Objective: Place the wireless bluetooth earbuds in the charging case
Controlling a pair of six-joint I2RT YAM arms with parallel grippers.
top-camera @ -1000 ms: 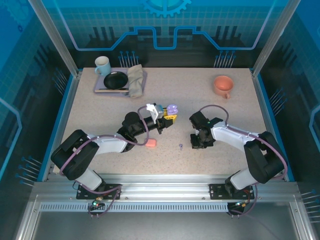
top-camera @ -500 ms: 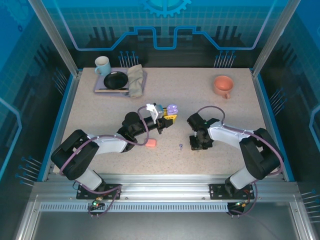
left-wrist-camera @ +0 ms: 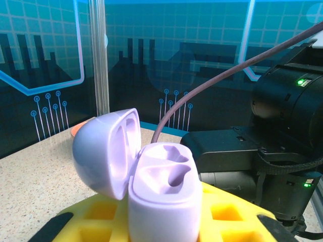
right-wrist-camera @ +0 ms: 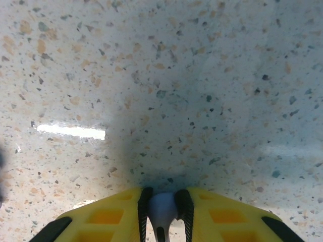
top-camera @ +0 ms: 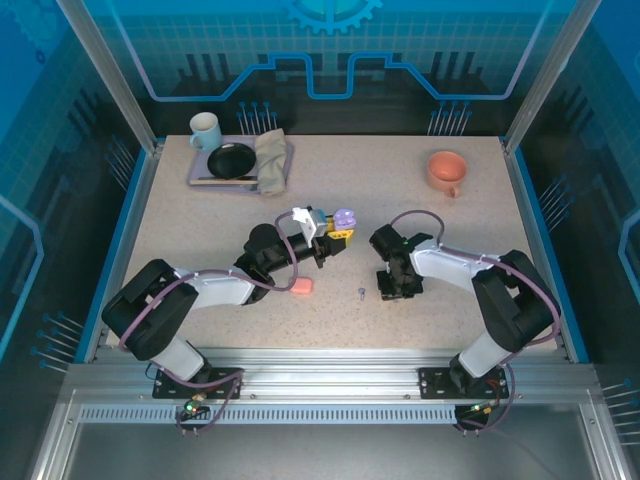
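My right gripper part open around a lilac earbud (right-wrist-camera: 161, 210), low over the table (right-wrist-camera: 202, 75), my left gripper (left-wrist-camera: 164, 228) clamped on the open case (left-wrist-camera: 161, 186)

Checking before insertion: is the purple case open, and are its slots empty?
Open and empty. The purple case has its lid flipped back, and both slots show bare in the left wrist view.

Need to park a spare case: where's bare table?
Free: far strip between tray and orange cup; left side, nearer than the tray. Crowded: centre, around left gripper holding lilac case, pink case, loose earbud, right gripper part open around a second earbud.
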